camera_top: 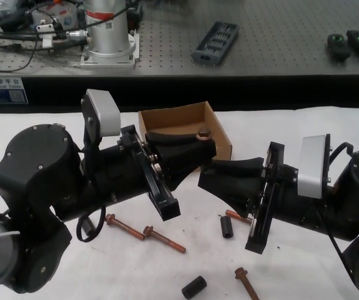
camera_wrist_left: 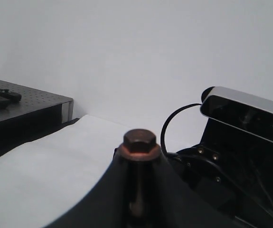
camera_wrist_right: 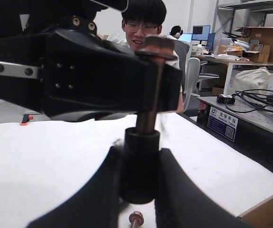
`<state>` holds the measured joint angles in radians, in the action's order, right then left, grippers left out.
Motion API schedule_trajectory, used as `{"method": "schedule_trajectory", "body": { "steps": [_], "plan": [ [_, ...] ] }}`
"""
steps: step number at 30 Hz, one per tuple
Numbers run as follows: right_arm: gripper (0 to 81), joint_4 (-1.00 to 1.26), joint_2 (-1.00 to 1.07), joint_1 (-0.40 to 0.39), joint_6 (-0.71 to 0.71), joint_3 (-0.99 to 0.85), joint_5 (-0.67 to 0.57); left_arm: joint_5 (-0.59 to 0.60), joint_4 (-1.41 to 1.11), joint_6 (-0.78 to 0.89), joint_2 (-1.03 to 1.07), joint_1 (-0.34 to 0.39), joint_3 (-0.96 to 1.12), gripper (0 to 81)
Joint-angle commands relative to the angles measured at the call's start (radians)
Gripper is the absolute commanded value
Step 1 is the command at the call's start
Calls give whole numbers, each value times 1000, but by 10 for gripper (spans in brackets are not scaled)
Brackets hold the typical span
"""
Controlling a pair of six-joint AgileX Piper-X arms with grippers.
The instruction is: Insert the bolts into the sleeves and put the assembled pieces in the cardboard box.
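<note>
The left end effector (camera_wrist_left: 139, 164) clamps a bolt (camera_wrist_left: 139, 141), its shaft meeting the top of the sleeve (camera_wrist_right: 139, 147) clamped in the right end effector (camera_wrist_right: 138, 183). Both hang just beside the cardboard box (camera_top: 173, 119).

L gripper (camera_top: 205, 147) and R gripper (camera_top: 209, 174) sit w/ tips close together mid-bench, just near of the cardboard box (camera_top: 167, 120). L pinches a bolt (camera_top: 203, 132), head up (shank hidden). Nearer, on the white cloth (camera_top: 304, 122): loose bolts (camera_top: 163, 239) (camera_top: 118, 222) (camera_top: 246, 282) and three black sleeves (camera_top: 227, 226) (camera_top: 193, 287), scattered apart.
</note>
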<state>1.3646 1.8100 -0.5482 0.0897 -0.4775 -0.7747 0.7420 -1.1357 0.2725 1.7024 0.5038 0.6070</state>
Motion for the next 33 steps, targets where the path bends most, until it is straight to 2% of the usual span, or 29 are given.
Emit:
{"method": "schedule_trajectory", "body": {
  "steps": [1, 11, 13, 17, 19, 25, 29, 33],
  "plan": [
    [54, 41, 4, -2, 30, -8, 32, 13, 15, -20, 2, -3, 12, 6],
    [54, 41, 4, -2, 30, -8, 32, 2, 34, -40, 2, -3, 12, 6],
    [54, 41, 4, -2, 30, -8, 32, -21, 34, -40, 2, -3, 12, 68],
    [54, 41, 4, -2, 30, -8, 32, -27, 32, -32, 2, -3, 12, 293],
    [54, 41, 4, -2, 30, -8, 32, -27, 15, -22, 2, -3, 12, 359],
    [54, 41, 4, -2, 30, -8, 32, -27, -44, 6, 2, -3, 12, 304],
    [54, 41, 4, -2, 30, -8, 32, -25, -80, 70, 2, -14, 12, 319],
    [54, 41, 4, 0, 30, -8, 41, -19, -174, 202, -6, -42, 9, 342]
  ]
}}
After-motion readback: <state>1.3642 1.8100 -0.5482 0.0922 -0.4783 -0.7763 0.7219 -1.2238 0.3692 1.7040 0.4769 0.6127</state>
